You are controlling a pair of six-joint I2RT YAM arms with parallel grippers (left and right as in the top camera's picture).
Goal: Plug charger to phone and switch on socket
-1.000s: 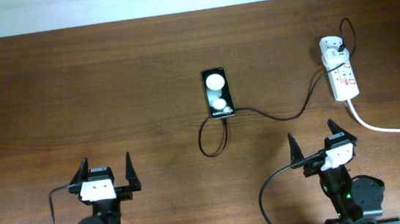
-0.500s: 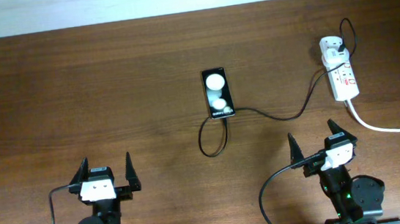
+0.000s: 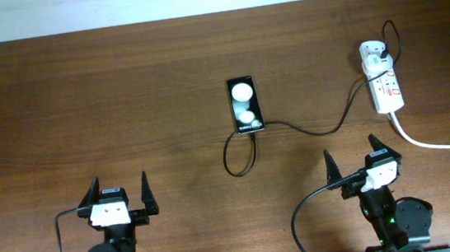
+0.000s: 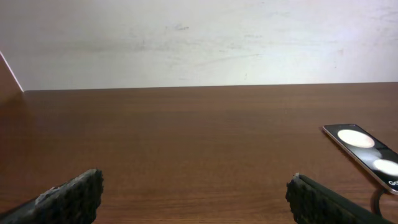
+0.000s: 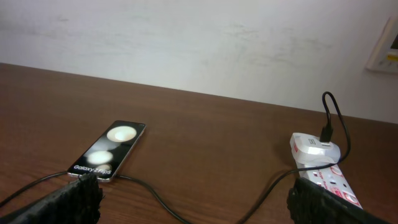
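The black phone (image 3: pixel 246 105) lies flat at mid-table, its glossy screen showing two white round reflections. The white socket (image 3: pixel 387 87) lies at the right with a white adapter (image 3: pixel 373 52) plugged into its far end. The thin black charger cable (image 3: pixel 336 122) runs from the adapter to the phone's near end and curls into a loop (image 3: pixel 233 160) there. Its tip is too small to make out. My left gripper (image 3: pixel 119 184) and right gripper (image 3: pixel 350 149) stand open near the front edge, both empty. From the right wrist I see the phone (image 5: pixel 109 149), cable (image 5: pixel 161 198) and socket (image 5: pixel 326 177).
A thick white cord (image 3: pixel 438 143) leaves the socket toward the right edge. A pale wall runs along the table's far edge, with a wall plate (image 5: pixel 388 46) on it at the right. The phone's corner (image 4: pixel 367 149) shows at the right of the left wrist view.
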